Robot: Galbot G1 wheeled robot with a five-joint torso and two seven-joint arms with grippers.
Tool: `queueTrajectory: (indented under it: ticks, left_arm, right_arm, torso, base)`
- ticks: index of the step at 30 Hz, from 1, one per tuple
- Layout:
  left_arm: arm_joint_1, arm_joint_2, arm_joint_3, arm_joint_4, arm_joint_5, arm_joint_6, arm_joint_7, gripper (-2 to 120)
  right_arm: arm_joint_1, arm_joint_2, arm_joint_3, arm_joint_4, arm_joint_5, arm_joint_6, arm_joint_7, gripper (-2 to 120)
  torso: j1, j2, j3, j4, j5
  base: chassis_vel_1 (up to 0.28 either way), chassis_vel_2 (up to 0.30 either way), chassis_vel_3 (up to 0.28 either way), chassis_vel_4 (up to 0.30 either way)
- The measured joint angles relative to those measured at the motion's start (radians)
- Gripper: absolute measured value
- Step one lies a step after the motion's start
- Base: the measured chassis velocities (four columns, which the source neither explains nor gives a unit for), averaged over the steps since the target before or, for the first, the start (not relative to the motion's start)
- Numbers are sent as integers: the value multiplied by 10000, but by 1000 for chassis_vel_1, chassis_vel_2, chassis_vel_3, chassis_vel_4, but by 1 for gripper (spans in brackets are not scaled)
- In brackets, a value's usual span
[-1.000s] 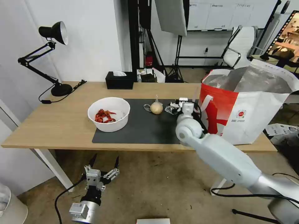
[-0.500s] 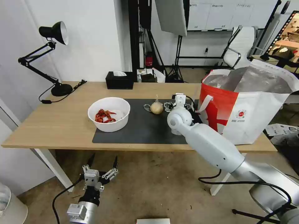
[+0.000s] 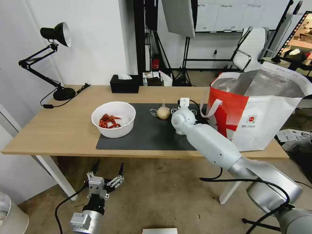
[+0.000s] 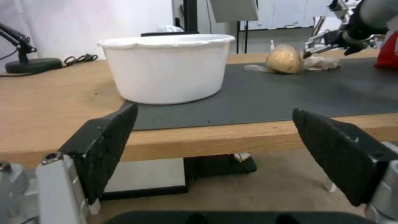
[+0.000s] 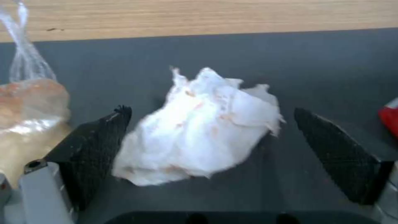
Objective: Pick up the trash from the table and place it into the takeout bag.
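Right wrist view: the crumpled white napkin (image 5: 199,127), flecked with faint orange stains, is seen lying on the dark grey mat (image 5: 124,62) between the two black fingers (image 5: 93,146) of the right gripper (image 5: 207,149), which is spread wide and grasps nothing. One finger stands just beside the napkin's edge; whether it touches cannot be told. The knotted clear bag around a beige ball (image 5: 25,109) lies just beside that same finger on its outer side, its twisted plastic tail rising above it.

From the head camera, the right gripper (image 3: 184,109) is found low over the mat (image 3: 146,133), between the bagged ball (image 3: 163,112) and the takeout bag (image 3: 256,107), which stands upright and open at the right end of the light-wood table (image 3: 65,130), its foil lining exposed. The white round bowl (image 3: 113,119), holding red food scraps (image 3: 108,121), sits at the mat's left edge, well apart from the ball.

The left gripper (image 3: 106,173) is held below the table's front edge, above the floor, its fingers released and empty. In the left wrist view, the left gripper (image 4: 215,149) is seen parted in front of the bowl (image 4: 166,68).
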Motion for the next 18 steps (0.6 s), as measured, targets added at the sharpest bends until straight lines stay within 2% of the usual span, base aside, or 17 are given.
queueTrajectory:
  ticks: [7, 16, 18]
  left_arm:
    - [-18, 35, -2, -74, -46, -6, 9, 100]
    - [-24, 44, 23, -105, -64, -6, 10, 100]
    - [-14, 48, 36, -116, -66, -9, 9, 100]
  right_arm:
    - [191, 369, 63, -632, -31, -174, -442, 100]
    - [167, 375, 87, -587, -15, -218, -478, 99]
    - [110, 331, 139, -462, 97, -259, -316, 92]
  torso:
    - [0, 0, 0, 1, 1]
    - [0, 0, 0, 0, 1]
    - [0, 0, 0, 0, 1]
  base:
    - [0, 0, 0, 0]
    - [0, 0, 0, 0]
    - [0, 0, 0, 0]
